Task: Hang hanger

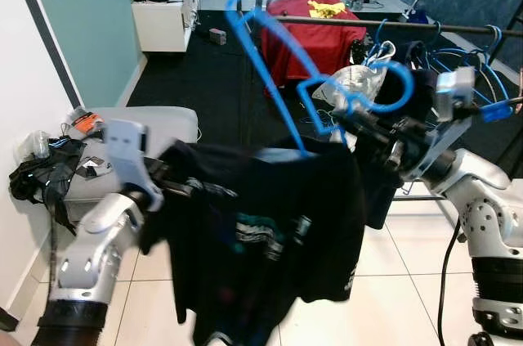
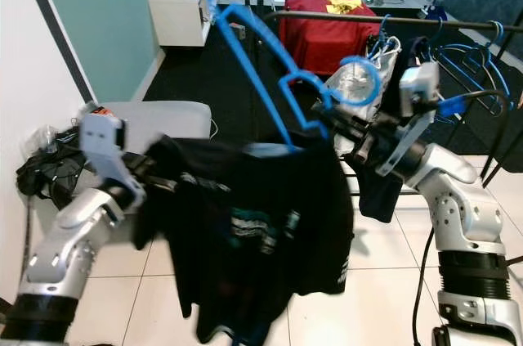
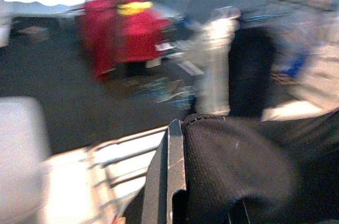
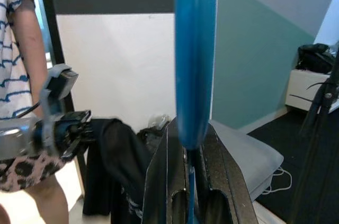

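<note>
black t-shirt (image 1: 261, 240): hangs between the two arms, spread wide over the pale floor tiles (image 1: 400, 297); its left shoulder is bunched at the left gripper, its right shoulder is up by the right one.
clothes rail (image 1: 392, 27): dark bar running across behind the right arm, with several blue hangers (image 1: 470, 68) already on it.
left arm: raised from the lower left, forearm angled up and inward.
right arm: bent at the elbow, forearm reaching in from the right toward the middle.
blue hanger (image 1: 274, 68): tilted, one long arm sticking up and to the left above the shirt, hook (image 1: 392, 88) curling just in front of the rail, not on it.
left gripper (image 1: 167, 182): fingers pinched on the shirt's fabric.
right gripper (image 1: 359, 125): fingers clamped on the hanger near its neck; the wrist view has the blue bar standing between both fingers (image 4: 222, 181).
</note>
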Robot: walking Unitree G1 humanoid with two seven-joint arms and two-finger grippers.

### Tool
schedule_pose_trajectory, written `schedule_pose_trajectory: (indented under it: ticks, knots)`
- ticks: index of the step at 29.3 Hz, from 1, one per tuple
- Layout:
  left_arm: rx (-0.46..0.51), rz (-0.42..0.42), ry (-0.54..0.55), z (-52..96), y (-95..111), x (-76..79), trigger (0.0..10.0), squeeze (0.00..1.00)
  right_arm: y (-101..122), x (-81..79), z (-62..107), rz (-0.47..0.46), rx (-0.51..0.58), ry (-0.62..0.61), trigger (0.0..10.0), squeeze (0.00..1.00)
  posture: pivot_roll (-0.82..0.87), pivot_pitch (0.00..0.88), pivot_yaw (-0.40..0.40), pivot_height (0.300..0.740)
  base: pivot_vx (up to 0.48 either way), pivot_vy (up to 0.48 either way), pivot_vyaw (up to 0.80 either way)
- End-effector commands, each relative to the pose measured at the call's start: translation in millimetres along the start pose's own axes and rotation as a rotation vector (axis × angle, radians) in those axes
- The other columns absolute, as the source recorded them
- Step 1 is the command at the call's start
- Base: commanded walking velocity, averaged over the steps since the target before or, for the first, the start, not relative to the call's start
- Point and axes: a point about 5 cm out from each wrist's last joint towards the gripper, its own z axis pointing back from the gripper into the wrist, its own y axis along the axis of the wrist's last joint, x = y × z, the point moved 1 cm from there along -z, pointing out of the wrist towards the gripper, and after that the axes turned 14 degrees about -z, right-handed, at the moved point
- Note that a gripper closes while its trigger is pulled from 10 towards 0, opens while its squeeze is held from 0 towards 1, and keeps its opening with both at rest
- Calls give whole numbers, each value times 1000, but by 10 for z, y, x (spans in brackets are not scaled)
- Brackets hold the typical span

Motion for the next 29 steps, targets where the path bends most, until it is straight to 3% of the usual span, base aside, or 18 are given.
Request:
schedule_pose_trajectory:
  ticks: [1,2,4,5,7,9,10,13,17,19,20,21,22,23,24,26,29]
  knots:
    - [64,36,-145,-44,118,276,0,0,-92,26,-30,8,-21,-38,10000,0,-86,0,-28,740,0,0,0]
    - [64,36,-145,-44,118,276,0,0,-92,26,-30,8,-21,-38,10000,0,-86,0,-28,740,0,0,0]
    - [84,35,-247,-60,166,453,0,0,-182,70,-72,42,-55,-92,10000,0,-88,0,-25,740,0,0,0]
    - [84,35,-247,-60,166,453,0,0,-182,70,-72,42,-55,-92,10000,0,-88,0,-25,740,0,0,0]
    - [92,17,-364,-69,189,633,0,0,-227,152,-141,82,-53,-170,10000,0,-86,0,-23,740,0,0,0]
    - [85,7,-400,-78,186,703,0,0,-225,204,-184,93,-31,-221,10000,0,-84,0,-22,740,0,0,0]
    - [46,-12,-373,-120,123,701,0,0,-241,278,-216,79,-13,-303,10000,0,-81,0,-23,740,0,0,0]
    - [-1,-31,-330,-156,50,678,0,0,-263,353,-243,61,5,-390,10000,0,-81,0,-23,740,0,0,0]
    - [-273,-157,-149,-129,-435,441,0,0,-653,561,-31,-33,-116,-659,10000,0,-69,0,-33,740,0,0,0]
    - [-312,-180,-126,-103,-513,408,0,0,-724,592,27,-38,-140,-709,10000,0,-70,0,-34,740,0,0,0]
    - [-350,-146,-53,-71,-594,353,0,0,-829,631,118,-53,-162,-787,10000,0,-71,0,-37,740,0,0,0]
    - [-350,-146,-53,-71,-594,353,0,0,-829,631,118,-53,-162,-787,10000,0,-71,0,-37,740,0,0,0]
    - [-397,-105,37,-28,-674,288,1765,0,-938,650,192,-57,-191,-851,10000,0,-64,0,-40,740,0,0,0]
    - [-397,-105,37,-28,-674,288,1765,0,-938,650,192,-57,-191,-851,10000,0,-64,0,-40,740,0,0,0]
    - [-463,-89,150,39,-776,192,6863,0,-1069,655,253,-79,-229,-912,10000,0,-56,0,-42,740,0,0,0]
    - [-532,-57,291,142,-898,83,10000,0,-1257,621,281,-116,-268,-959,10000,0,-49,0,-42,740,0,0,0]
    - [-557,-30,335,174,-942,55,10000,0,-1330,585,257,-123,-271,-958,10000,0,-47,0,-41,740,0,0,0]
